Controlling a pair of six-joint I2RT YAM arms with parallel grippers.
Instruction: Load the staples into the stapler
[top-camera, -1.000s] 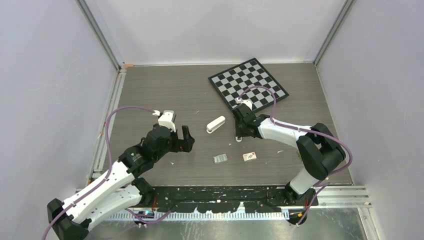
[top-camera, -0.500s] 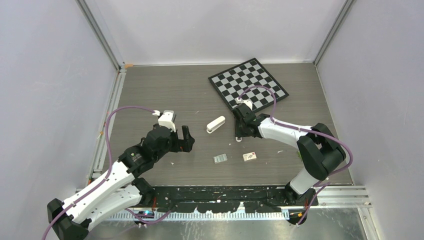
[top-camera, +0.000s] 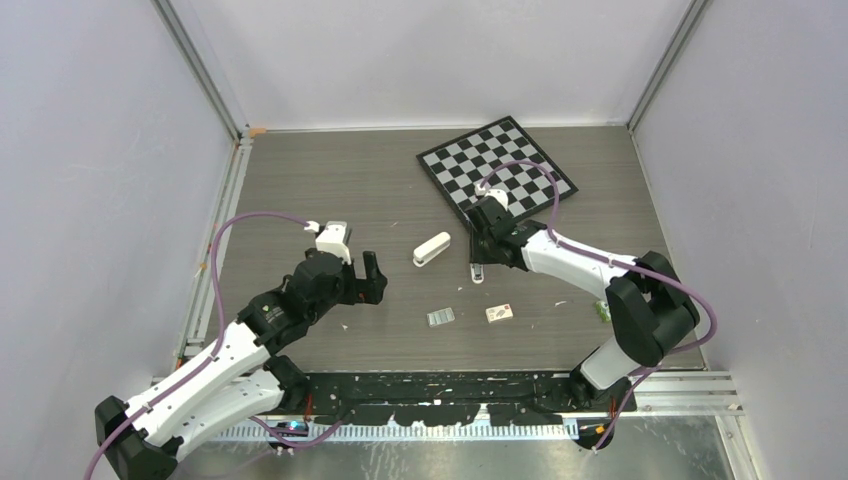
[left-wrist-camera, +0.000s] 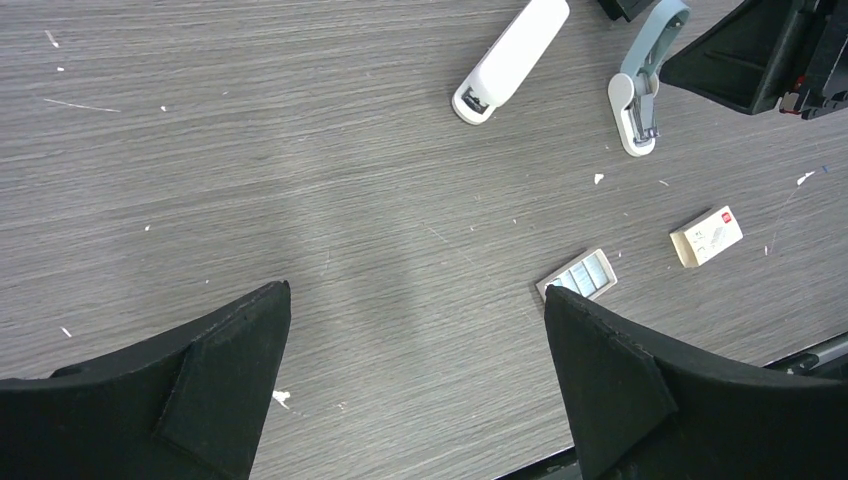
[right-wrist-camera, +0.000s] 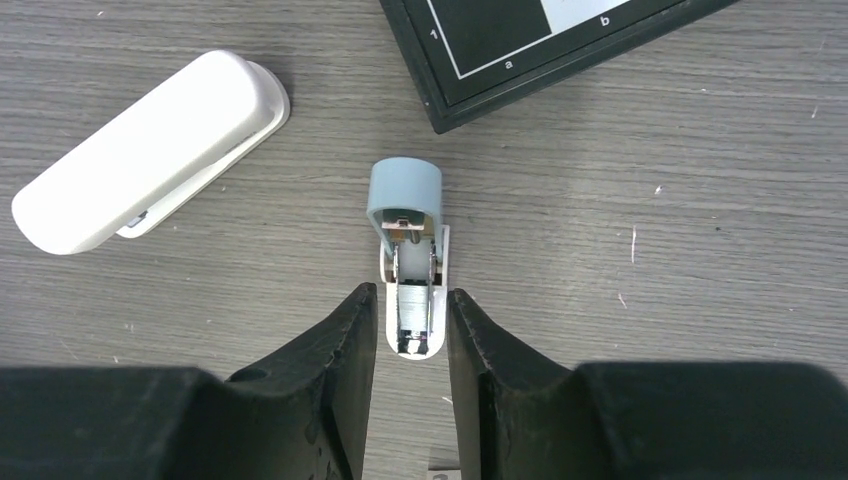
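Stapler: we see it flat on the table, blue-grey end towards the chessboard.
Right gripper: our fingers are opening at its near end.
Left gripper: spread wide, holding nothing.
Staples: near our left gripper, apart from the stapler.

A black-and-white chequered board lies on the grey wood-grain table; the slim white stapler has a pale blue-teal part.
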